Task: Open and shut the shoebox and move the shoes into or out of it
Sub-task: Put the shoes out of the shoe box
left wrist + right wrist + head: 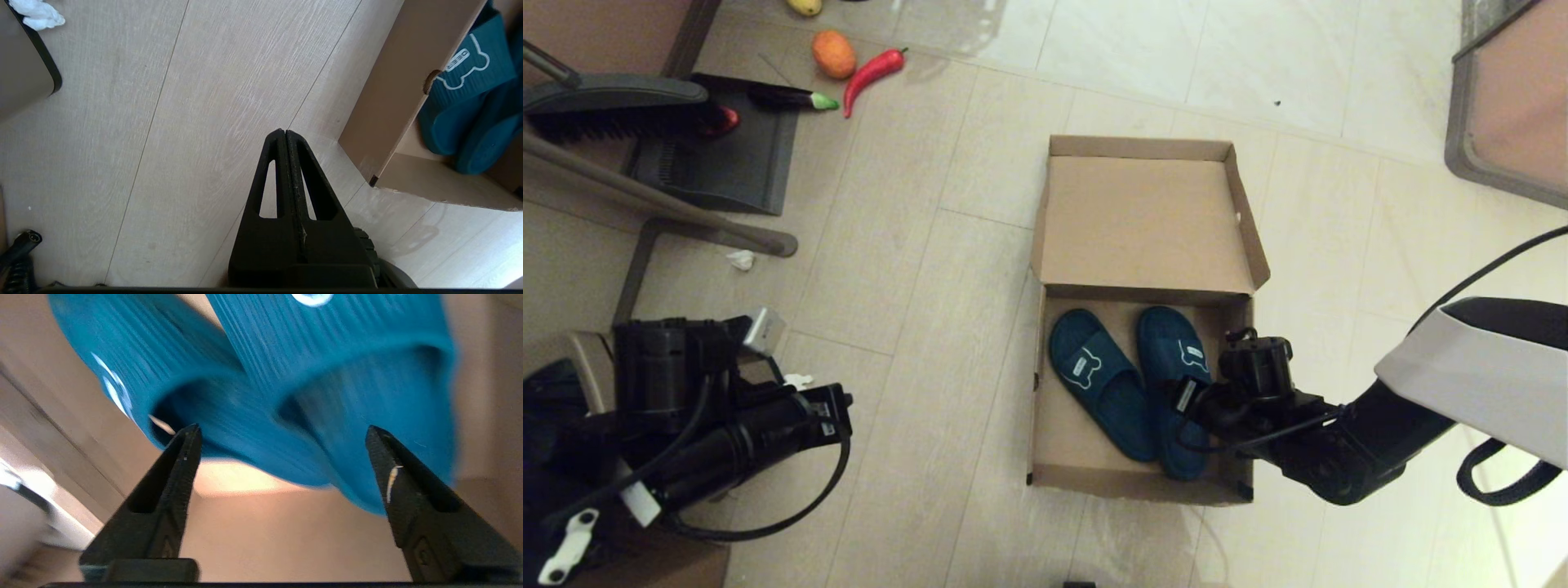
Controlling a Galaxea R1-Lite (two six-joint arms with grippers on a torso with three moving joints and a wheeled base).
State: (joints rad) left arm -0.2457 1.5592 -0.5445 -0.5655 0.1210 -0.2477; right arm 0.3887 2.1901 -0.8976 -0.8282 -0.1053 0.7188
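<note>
The brown cardboard shoebox (pixel 1054 425) lies on the floor with its hinged lid (pixel 1147 216) folded back, open. Both teal slippers lie inside: the left one (pixel 1098 380) and the right one (pixel 1176 359), each with a white bone outline on the strap. My right gripper (pixel 282 430) is open inside the box, just above the heel ends of the slippers (pixel 286 428), holding nothing. In the head view its wrist (pixel 1250 384) covers part of the right slipper's middle. My left gripper (pixel 284 132) is shut and empty, parked over the floor left of the box (pixel 384 102).
A dark dustpan (pixel 727 155) and brush (pixel 613 106) lie at the far left, with a toy chili (pixel 872 75), an orange fruit (pixel 833 54) and an eggplant (pixel 788 98) nearby. A crumpled tissue (pixel 741 260) is on the floor. A brown bin corner (pixel 1511 98) stands far right.
</note>
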